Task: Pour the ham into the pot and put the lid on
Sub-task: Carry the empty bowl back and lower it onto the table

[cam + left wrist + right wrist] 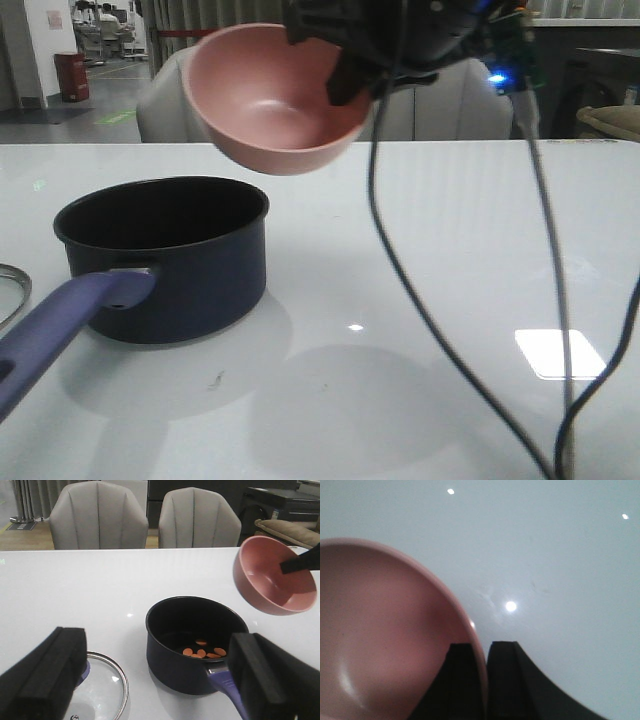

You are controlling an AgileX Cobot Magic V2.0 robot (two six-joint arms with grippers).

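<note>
The dark navy pot (165, 255) stands on the white table at the left, its purple-blue handle (60, 325) pointing toward me. In the left wrist view the ham (202, 652), several orange-pink chunks, lies on the bottom of the pot (192, 645). My right gripper (482, 652) is shut on the rim of the empty pink bowl (275, 95), held tilted in the air above and right of the pot. The glass lid (102, 687) lies flat on the table left of the pot; only its edge (12, 290) shows in the front view. My left gripper (160, 675) is open and empty, above the lid and pot.
Two grey chairs (97, 515) stand behind the table's far edge. Black cables (400, 270) hang from the right arm across the right half of the table. A red bin (72, 75) stands far back left.
</note>
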